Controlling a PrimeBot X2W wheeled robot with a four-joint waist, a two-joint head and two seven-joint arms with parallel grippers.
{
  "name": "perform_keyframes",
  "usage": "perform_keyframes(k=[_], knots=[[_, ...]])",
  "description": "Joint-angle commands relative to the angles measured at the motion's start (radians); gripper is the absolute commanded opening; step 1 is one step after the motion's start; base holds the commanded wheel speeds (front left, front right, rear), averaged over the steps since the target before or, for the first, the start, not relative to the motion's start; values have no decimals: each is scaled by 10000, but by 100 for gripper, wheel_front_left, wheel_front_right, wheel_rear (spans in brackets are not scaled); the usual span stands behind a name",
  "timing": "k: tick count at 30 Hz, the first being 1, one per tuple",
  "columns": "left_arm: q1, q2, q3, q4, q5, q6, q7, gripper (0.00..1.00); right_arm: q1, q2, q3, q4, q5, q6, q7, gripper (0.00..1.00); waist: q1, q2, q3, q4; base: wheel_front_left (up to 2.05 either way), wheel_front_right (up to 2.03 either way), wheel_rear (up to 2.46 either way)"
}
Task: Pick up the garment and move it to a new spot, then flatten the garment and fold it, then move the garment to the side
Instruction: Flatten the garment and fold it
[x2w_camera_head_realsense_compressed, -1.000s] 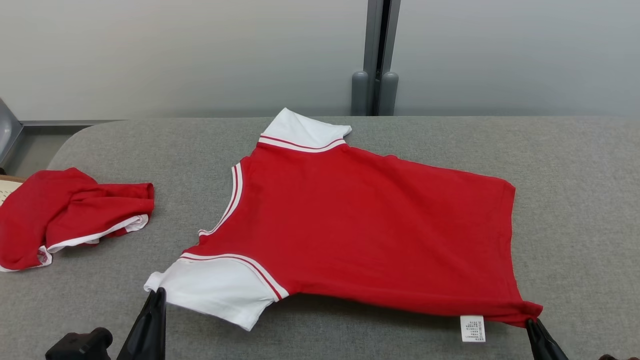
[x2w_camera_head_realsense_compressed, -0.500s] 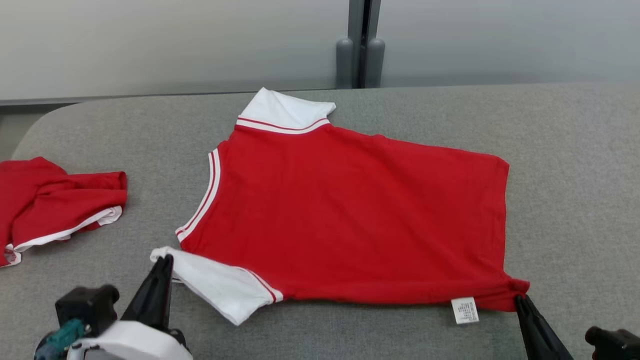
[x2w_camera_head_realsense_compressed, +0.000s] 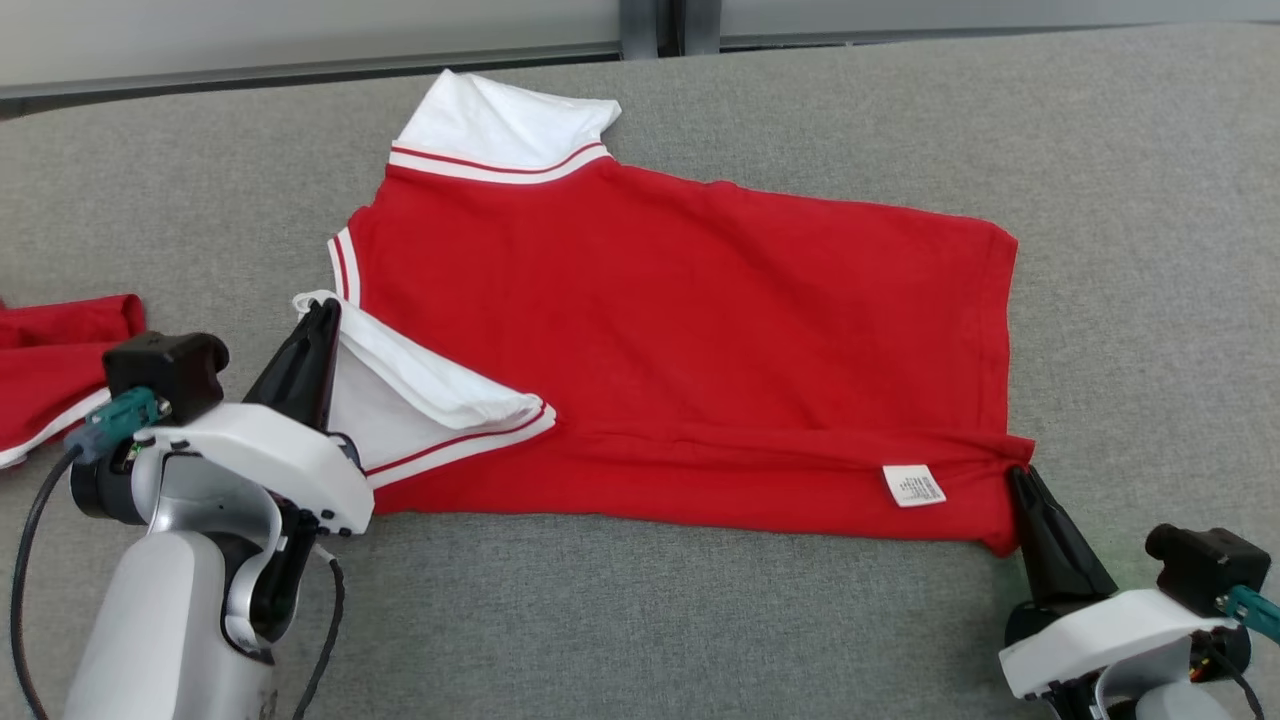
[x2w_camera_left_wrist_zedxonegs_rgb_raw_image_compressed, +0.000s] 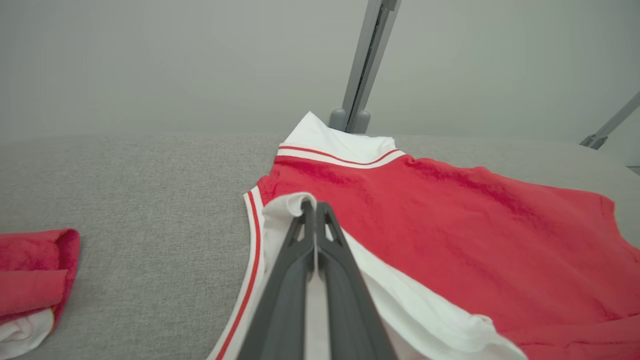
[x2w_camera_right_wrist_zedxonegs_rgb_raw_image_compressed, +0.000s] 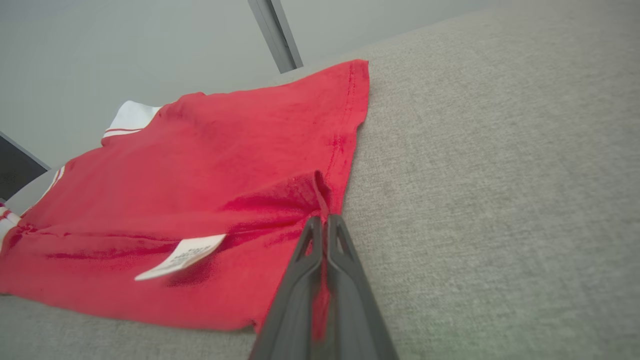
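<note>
The garment (x2w_camera_head_realsense_compressed: 680, 320) is a red shirt with white sleeves, spread on the grey table (x2w_camera_head_realsense_compressed: 640, 620), collar to the left. My left gripper (x2w_camera_head_realsense_compressed: 320, 312) is shut on the near white sleeve (x2w_camera_head_realsense_compressed: 420, 385) and has carried it up over the red body. In the left wrist view the left gripper (x2w_camera_left_wrist_zedxonegs_rgb_raw_image_compressed: 314, 206) pinches that sleeve's edge (x2w_camera_left_wrist_zedxonegs_rgb_raw_image_compressed: 287, 202). My right gripper (x2w_camera_head_realsense_compressed: 1018, 475) is shut on the near hem corner of the shirt, and the right wrist view shows the right gripper (x2w_camera_right_wrist_zedxonegs_rgb_raw_image_compressed: 324, 219) holding a raised red fold (x2w_camera_right_wrist_zedxonegs_rgb_raw_image_compressed: 320, 192). A white care label (x2w_camera_head_realsense_compressed: 913, 485) lies on the turned-up near edge.
Another red and white garment (x2w_camera_head_realsense_compressed: 55, 375) lies bunched at the table's left edge. A grey post (x2w_camera_left_wrist_zedxonegs_rgb_raw_image_compressed: 362, 65) stands against the pale wall behind the table. Bare grey table surface stretches to the right (x2w_camera_head_realsense_compressed: 1150, 250) of the shirt and along the near side.
Both grippers have moved away from me, lifting the shirt's near edge and folding it over the body; the sleeve now lies doubled on the red. The head camera has tilted down.
</note>
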Motion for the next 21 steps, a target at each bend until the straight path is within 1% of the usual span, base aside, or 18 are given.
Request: perform_keyframes(k=[1, 2, 3, 4, 5, 6, 8, 10, 16, 18, 21], knots=[[-349, 62, -11, 384, -101, -59, -50, 0, -225, -77, 87, 153, 103, 0, -34, 0, 0, 0, 251, -123, 0, 0, 0], [-532, 53, -41, 708, -146, -110, -78, 0, -389, -66, 168, 182, 86, 0, -126, 0, 0, 0, 319, -148, 0, 0, 0], [-719, 48, -44, 1014, -180, -116, -164, 15, -529, -60, 216, 243, 82, 0, -198, 2, 0, 0, 367, -168, 0, 0, 0], [-864, 45, -41, 1311, -203, -139, -243, 77, -600, -65, 256, 327, 112, 0, -247, 39, 0, 0, 393, -182, 0, 0, 0], [-944, -1, -65, 1533, -273, -180, -326, 100, -650, -94, 294, 351, 92, 0, -353, 92, 0, 0, 407, -187, 0, 0, 0], [-1035, -21, -56, 1687, -270, -201, -485, 100, -723, -131, 313, 334, 9, 0, -442, 100, 0, 0, 425, -184, 0, 0, 0], [-1079, -36, 16, 1873, -258, -190, -935, 100, -849, -147, 190, 123, -189, 0, -702, 100, 0, 0, 428, -163, 0, 0, 0], [-963, -72, 113, 1896, -100, -65, -1590, 100, -858, -94, -165, -134, -523, 0, -898, 100, 0, 0, 386, -134, 0, 0, 0], [-276, -203, 268, 1358, 514, 479, -3792, 100, -645, 273, -1294, -1183, -2117, 0, -1055, 100, 0, 0, 71, -58, 0, 0, 0], [81, -252, 207, 1042, 771, 649, -4199, 100, -556, 377, -1493, -1419, -2556, 0, -1059, 100, 0, 0, -101, -17, 0, 0, 0], [576, -255, 146, 464, 1190, 852, -4485, 100, -339, 497, -1709, -1627, -3055, 0, -862, 100, 0, 0, -359, 82, 0, 0, 0]])
